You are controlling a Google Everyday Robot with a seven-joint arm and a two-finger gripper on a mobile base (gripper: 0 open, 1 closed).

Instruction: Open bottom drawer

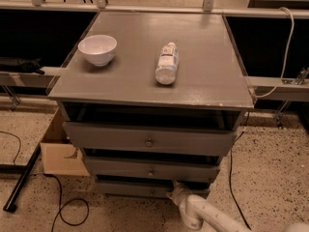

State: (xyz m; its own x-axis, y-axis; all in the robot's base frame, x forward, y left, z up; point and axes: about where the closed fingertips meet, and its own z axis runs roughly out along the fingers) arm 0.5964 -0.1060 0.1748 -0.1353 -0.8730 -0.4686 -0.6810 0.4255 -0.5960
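Observation:
The grey cabinet has three stacked drawer fronts. The bottom drawer (128,189) is the lowest and slimmest, with a small round knob (152,193) at its centre. It stands out only slightly from the cabinet. My gripper (173,192) comes in from the lower right on a white arm (207,215). It sits at the bottom drawer's front, just right of the knob. The middle drawer (150,168) and top drawer (149,139) each protrude a little more.
A white bowl (97,49) and a plastic bottle (167,63) lying on its side rest on the cabinet top (203,76). A cardboard box (59,151) stands left of the cabinet. Cables (67,211) and a black pole (23,180) lie on the speckled floor.

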